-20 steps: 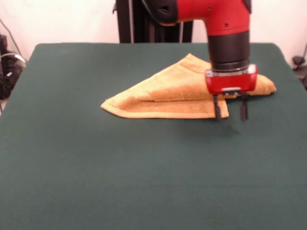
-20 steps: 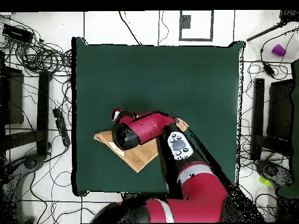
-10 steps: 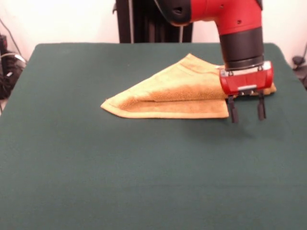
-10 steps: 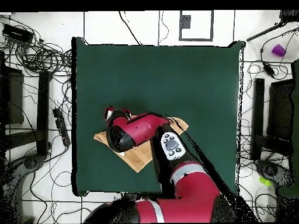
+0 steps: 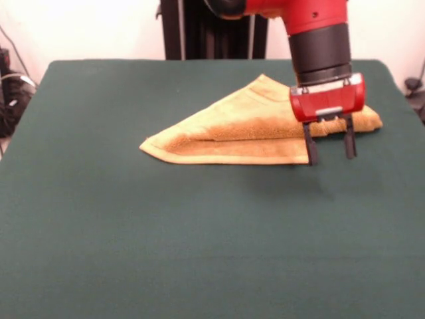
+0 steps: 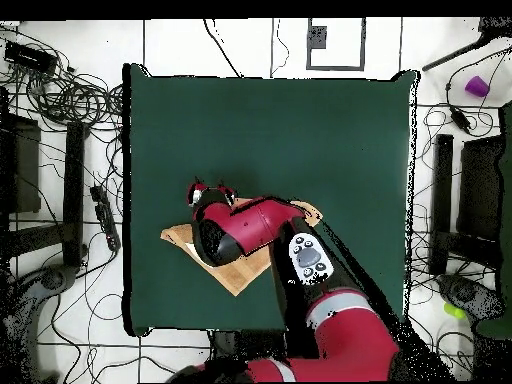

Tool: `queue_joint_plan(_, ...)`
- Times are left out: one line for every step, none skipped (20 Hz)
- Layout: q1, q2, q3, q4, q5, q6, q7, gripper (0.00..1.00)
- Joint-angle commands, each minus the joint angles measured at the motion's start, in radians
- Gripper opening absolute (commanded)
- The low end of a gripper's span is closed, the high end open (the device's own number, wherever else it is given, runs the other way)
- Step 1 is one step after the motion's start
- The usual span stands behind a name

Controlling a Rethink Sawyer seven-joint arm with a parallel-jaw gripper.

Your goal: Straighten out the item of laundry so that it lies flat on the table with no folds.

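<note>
Front view: the towel (image 5: 246, 126) lies on the far right part of the table (image 5: 199, 232), folded over on itself into a rough triangle. One corner points left, another points toward the far edge, and a rolled or bunched end reaches to the right. A straight folded edge with a border band runs along its near side, and a second layer sits on top, its edge visible as a ridge above that band. The cloth is not flat.

The gripper (image 5: 329, 145) hangs at the towel's near right corner. Its two dark fingers (image 5: 309, 147) point down at a slant and stand apart, with a clear gap between them and nothing held. The left finger overlaps the towel's near right corner in this view; the right finger is just off the cloth, over green table. The tips do not touch the table.

Overhead view: the towel (image 6: 240, 275) shows as a tan shape near the table's (image 6: 270, 130) left side, toward the robot's base, largely covered by the red arm (image 6: 255, 225).
</note>
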Motion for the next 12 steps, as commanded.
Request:
queue_joint_plan(0.033,0.009,-0.022,0.107,-0.063,-0.054,0.020,1.00)
queue_joint_plan(0.034,0.009,-0.023,0.112,-0.068,-0.055,0.020,1.00)
queue_joint_plan(0.037,0.007,-0.027,0.119,-0.073,-0.056,0.020,1.00)
queue_joint_plan(0.047,0.006,-0.039,0.124,-0.074,-0.067,0.024,1.00)
queue_joint_plan(0.055,0.004,-0.049,0.128,-0.077,-0.069,0.024,1.00)
queue_joint_plan(0.059,0.002,-0.053,0.135,-0.079,-0.068,0.024,1.00)
queue_joint_plan(0.060,0.001,-0.053,0.142,-0.081,-0.066,0.023,1.00)
queue_joint_plan(0.065,0.003,-0.058,0.145,-0.082,-0.067,0.024,1.00)
queue_joint_plan(0.080,0.007,-0.074,0.142,-0.082,-0.074,0.025,1.00)
queue_joint_plan(0.088,0.011,-0.084,0.141,-0.081,-0.081,0.026,1.00)
queue_joint_plan(0.080,0.009,-0.072,0.146,-0.085,-0.063,0.019,1.00)
queue_joint_plan(0.061,0.000,-0.047,0.155,-0.089,-0.022,0.003,1.00)
